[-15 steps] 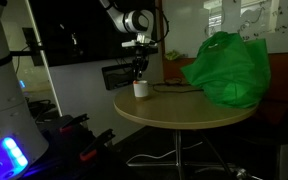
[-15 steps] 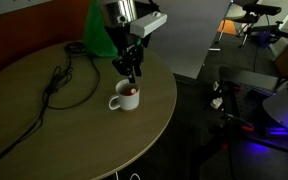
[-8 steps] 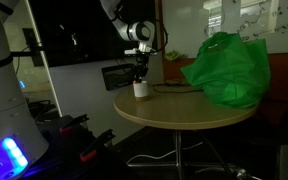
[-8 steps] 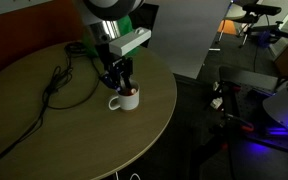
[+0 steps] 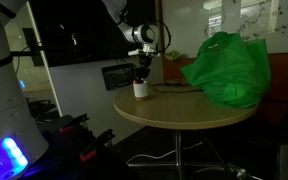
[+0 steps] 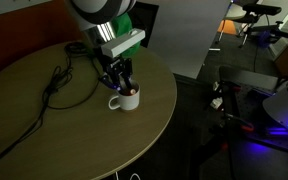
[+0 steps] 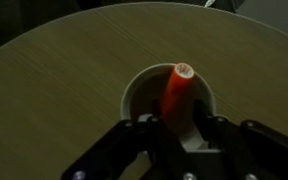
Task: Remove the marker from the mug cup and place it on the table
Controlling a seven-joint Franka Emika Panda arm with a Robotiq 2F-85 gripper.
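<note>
Reads as an office/lab space, not a home. A round wooden table [image 5: 184, 112] works as a meeting spot, with a big dark screen [image 5: 79, 28] on the wall behind it and a bright glazed partition [image 5: 234, 15] beyond. A loose black cable [image 6: 59, 85] runs across the top, and a green bag [image 5: 227, 68] sits on it. On a black bench is a blue-lit unit [image 6: 284, 125] among wiring. Desk furniture [image 6: 252, 18] stands at the back.

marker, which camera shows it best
The wrist view: the marker sits centre frame, orange, leaning in the mug by the open gripper. In an exterior view only a red speck shows at the rim; in the other its small orange end shows in the mug under the fingers.
</note>
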